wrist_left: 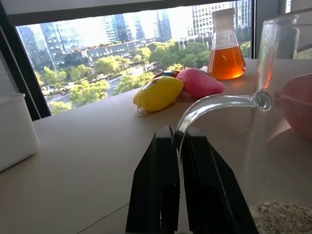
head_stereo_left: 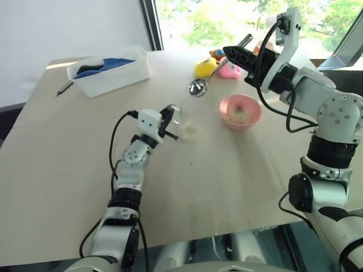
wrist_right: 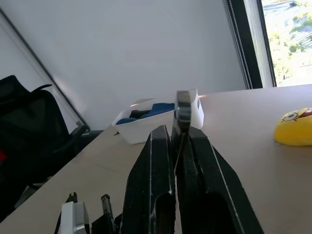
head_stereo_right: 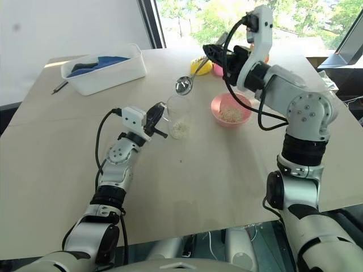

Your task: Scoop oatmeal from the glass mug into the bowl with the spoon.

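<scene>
Glass mug (head_stereo_right: 179,116) stands near the centre of the pale wooden table (head_stereo_right: 215,181), with a small heap of oatmeal (head_stereo_right: 180,130) in its bottom. Left claw (wrist_left: 178,146) is closed on the mug's handle, from the mug's 9 o'clock side. Pink bowl (head_stereo_right: 231,110) sits on the table at 3 o'clock from the mug, just beside it and apart, with some oatmeal inside. Right claw (head_stereo_right: 211,52) is raised above the table and clamped on the handle of the metal spoon (head_stereo_right: 184,85); the spoon slopes down from the claw, its oval end hanging just above the mug's rim. White tub (head_stereo_right: 105,68) with blue contents lies at 10 o'clock from the mug, well apart, and a dark pen (head_stereo_right: 59,86) rests beside it. Yellow toy (wrist_left: 159,93), pink toy (wrist_left: 200,83) and flask of orange liquid (wrist_left: 226,48) stand at the far edge, toward 1 o'clock.
</scene>
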`<state>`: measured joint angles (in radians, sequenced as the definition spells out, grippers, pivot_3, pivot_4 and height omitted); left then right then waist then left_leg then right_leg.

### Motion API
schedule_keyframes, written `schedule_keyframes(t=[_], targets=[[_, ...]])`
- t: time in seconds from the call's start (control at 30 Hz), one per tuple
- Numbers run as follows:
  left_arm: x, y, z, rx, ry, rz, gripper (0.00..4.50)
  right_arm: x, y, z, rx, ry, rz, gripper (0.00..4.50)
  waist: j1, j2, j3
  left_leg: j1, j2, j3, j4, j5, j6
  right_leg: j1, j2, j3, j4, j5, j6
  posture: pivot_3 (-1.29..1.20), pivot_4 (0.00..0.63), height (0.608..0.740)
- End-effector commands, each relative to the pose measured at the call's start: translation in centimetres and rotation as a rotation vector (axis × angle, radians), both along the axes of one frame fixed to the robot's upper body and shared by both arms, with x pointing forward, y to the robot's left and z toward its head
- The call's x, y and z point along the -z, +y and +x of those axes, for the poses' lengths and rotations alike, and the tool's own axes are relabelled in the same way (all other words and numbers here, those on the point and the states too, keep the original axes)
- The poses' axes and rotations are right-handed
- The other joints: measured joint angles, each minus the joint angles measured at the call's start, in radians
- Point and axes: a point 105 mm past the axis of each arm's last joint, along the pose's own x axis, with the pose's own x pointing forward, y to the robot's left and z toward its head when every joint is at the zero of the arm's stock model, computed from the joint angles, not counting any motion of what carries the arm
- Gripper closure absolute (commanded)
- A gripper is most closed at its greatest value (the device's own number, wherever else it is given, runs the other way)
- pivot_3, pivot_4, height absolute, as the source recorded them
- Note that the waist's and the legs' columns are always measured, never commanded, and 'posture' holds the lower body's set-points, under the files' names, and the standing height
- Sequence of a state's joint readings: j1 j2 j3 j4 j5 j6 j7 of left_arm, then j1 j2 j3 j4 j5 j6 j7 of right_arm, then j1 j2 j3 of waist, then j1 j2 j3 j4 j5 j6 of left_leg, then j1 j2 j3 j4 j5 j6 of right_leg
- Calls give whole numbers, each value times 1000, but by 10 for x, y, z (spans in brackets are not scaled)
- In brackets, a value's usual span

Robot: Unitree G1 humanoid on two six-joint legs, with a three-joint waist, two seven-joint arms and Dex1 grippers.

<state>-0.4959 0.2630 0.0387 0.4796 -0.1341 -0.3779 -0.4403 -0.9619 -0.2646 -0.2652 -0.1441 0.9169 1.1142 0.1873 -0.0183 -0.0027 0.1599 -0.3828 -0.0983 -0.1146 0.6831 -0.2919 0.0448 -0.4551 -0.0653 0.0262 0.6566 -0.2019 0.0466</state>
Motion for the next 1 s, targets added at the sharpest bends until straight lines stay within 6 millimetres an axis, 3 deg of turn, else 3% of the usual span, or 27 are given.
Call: schedule_keyframes(t=[0.03, 0.3, 0.47, 0.5, 0.53, 0.6, 0.77, 1.0], targets=[[-1, 3, -2, -8, -2, 9, 4451, -3, 7, -13, -55, -42, -33, 4500, 0, 0, 0, 0, 0, 0, 0, 0, 0, 0, 0, 0, 0, 0, 0, 0, 150, 740], [2, -3, -3, 9, 4, 12, 4451, 28, 23, -1, -10, -69, -187, 4500, 0, 0, 0, 0, 0, 1, 0, 0, 0, 0, 0, -1, 0, 0, 0, 0, 150, 740], [3, -1, -4, 4, 6, 15, 4451, 32, 32, 3, -18, -74, -188, 4500, 2, 0, 0, 0, 0, 0, 0, 0, 0, 0, 0, -2, 0, 0, 0, 0, 150, 740], [3, 0, -4, 0, 6, 16, 4500, 32, 32, 4, -19, -77, -190, 3937, 2, 0, 0, 0, 0, 0, 0, 0, 0, 0, 0, -3, 0, 0, 0, 0, 150, 740], [2, 0, -4, -3, 5, 17, 4500, 32, 32, 5, -19, -79, -189, 3751, 2, 0, 0, 0, 0, 0, 0, 0, 0, 0, 0, -3, 0, 0, 0, 0, 150, 740], [2, 1, -4, -8, 3, 17, 4500, 32, 32, 5, -23, -82, -185, 2937, 2, 0, 0, 0, 0, 0, 0, 0, 0, 0, 0, -3, 0, 0, 0, 0, 150, 740], [3, 3, -6, -14, 4, 19, 4500, 24, 28, 6, -11, -91, -150, 502, 1, 0, 0, 0, 0, 0, 0, 0, 0, 0, 0, -3, 0, 0, 0, 0, 150, 740], [5, 4, -6, -17, 13, 22, 4500, 5, 13, 16, 62, -113, -88, 502, 2, 0, 0, 0, 0, 0, 0, 0, 0, 0, 0, -3, 0, 0, 0, 0, 150, 740]])
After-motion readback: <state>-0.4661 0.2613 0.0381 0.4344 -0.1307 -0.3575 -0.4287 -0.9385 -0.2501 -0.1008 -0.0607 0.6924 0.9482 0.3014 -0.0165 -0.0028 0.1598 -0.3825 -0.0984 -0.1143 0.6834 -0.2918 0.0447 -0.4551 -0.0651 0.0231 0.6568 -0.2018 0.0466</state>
